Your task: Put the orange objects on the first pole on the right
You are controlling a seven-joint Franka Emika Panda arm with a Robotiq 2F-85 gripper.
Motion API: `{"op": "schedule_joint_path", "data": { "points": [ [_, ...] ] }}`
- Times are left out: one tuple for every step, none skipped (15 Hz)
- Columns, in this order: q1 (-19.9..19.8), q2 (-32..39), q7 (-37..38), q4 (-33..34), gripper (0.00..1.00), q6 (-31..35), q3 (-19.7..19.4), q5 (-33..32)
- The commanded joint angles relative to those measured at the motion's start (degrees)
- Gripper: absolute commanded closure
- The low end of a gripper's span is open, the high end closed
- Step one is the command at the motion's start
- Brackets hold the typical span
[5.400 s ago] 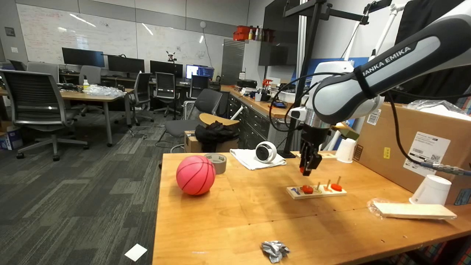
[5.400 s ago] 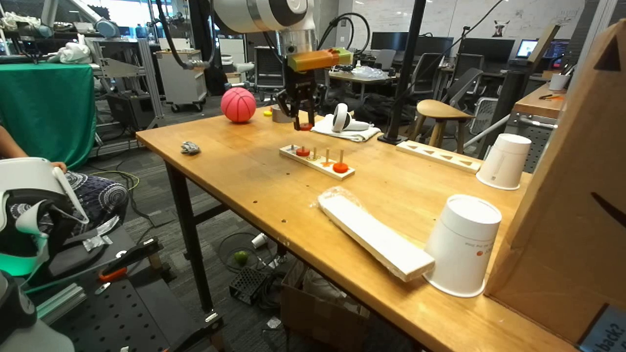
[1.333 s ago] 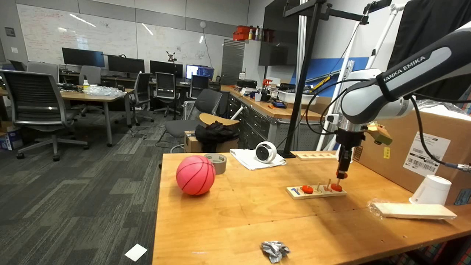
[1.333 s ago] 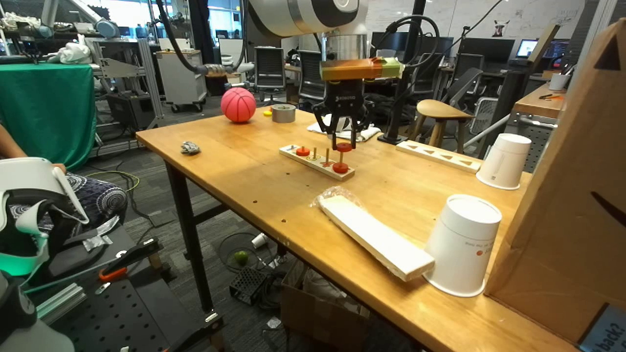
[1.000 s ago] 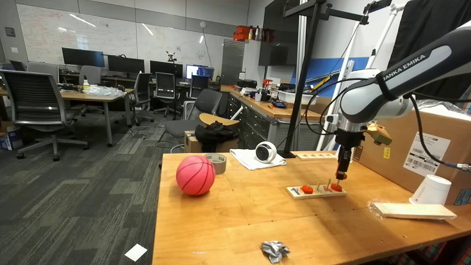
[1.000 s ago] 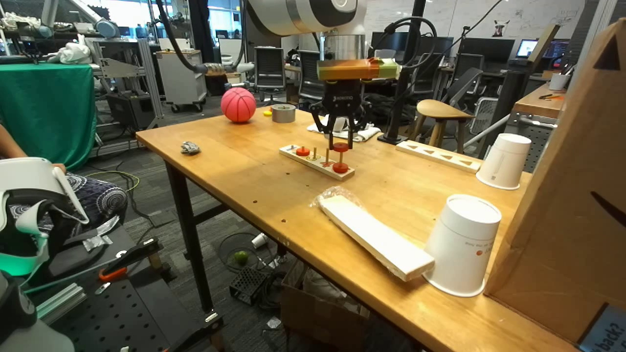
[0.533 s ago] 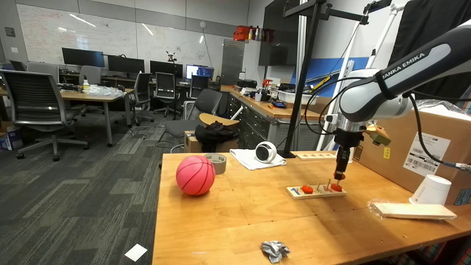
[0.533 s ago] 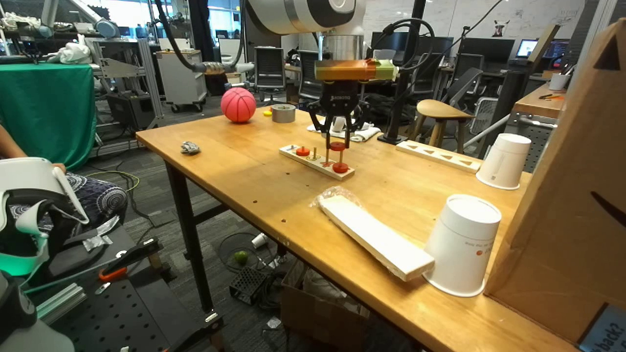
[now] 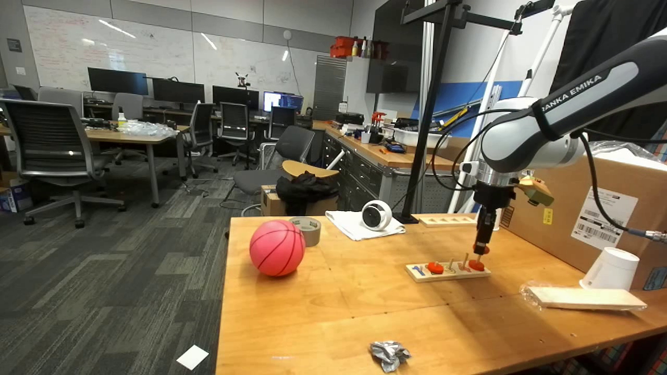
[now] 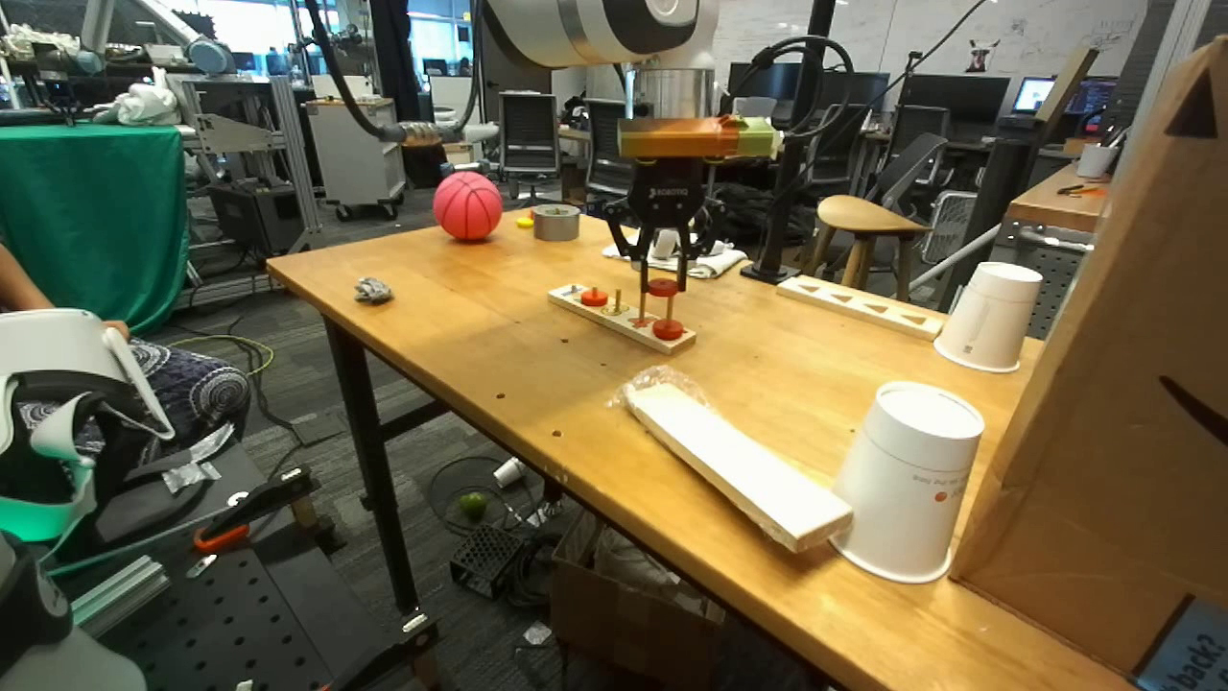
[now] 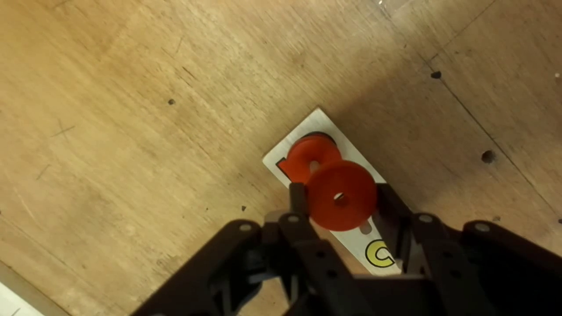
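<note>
My gripper (image 11: 340, 188) is shut on a red-orange disc (image 11: 347, 210) with a hole in its middle. In both exterior views the gripper (image 10: 662, 287) (image 9: 480, 252) holds this disc level above the pegboard (image 10: 619, 324) (image 9: 448, 277), at the height of the end pole's top (image 10: 670, 309). Whether the pole tip is in the hole cannot be told. Another red-orange disc (image 10: 668, 331) (image 9: 476, 265) sits at the base of that end pole and shows partly covered in the wrist view (image 11: 305, 153). A further one (image 10: 595, 298) (image 9: 435, 268) sits near the board's opposite end.
Bare shorter poles (image 10: 642, 305) (image 10: 618, 299) stand beside the end pole. A wrapped wooden board (image 10: 739, 461), paper cups (image 10: 907, 480) (image 10: 988, 317) and a cardboard box (image 9: 563, 208) are nearby. A pinkish-red ball (image 9: 277, 248), tape roll (image 9: 308, 232) and cloth (image 9: 346, 226) lie farther off.
Over about five seconds my gripper has carried the disc from behind the board to the end pole. In the last second it shifted slightly toward the neighbouring pole, then stayed nearly still.
</note>
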Motion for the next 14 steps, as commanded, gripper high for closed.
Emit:
{"op": "schedule_joint_path", "data": {
  "points": [
    [-0.42,0.95,-0.82,-0.49,0.83,0.62,-0.06,1.12],
    [-0.45,1.05,-0.82,-0.32,0.83,0.64,-0.08,1.18],
    [-0.46,1.12,-0.83,-0.17,0.83,0.62,-0.08,1.23],
    [-0.46,1.21,-0.86,-0.01,0.83,0.71,-0.10,1.11],
    [-0.45,1.25,-0.87,0.09,0.83,0.77,-0.10,1.09],
    [-0.47,1.24,-0.90,0.23,0.83,0.81,-0.12,1.08],
    [-0.47,1.21,-0.87,0.29,0.83,0.84,-0.13,1.06],
    [-0.48,1.15,-0.81,0.37,0.83,0.81,-0.17,0.99],
    [-0.46,1.12,-0.74,0.50,0.83,0.69,-0.22,0.83],
    [-0.43,1.11,-0.59,0.64,0.83,0.61,-0.28,0.60],
    [-0.44,1.08,-0.58,0.82,0.83,0.52,-0.33,0.57],
    [-0.46,1.06,-0.55,0.94,0.83,0.47,-0.40,0.53],
    [-0.44,1.04,-0.44,1.02,0.83,0.42,-0.49,0.37],
    [-0.46,1.04,-0.39,1.08,0.83,0.37,-0.55,0.32]
  ]
}}
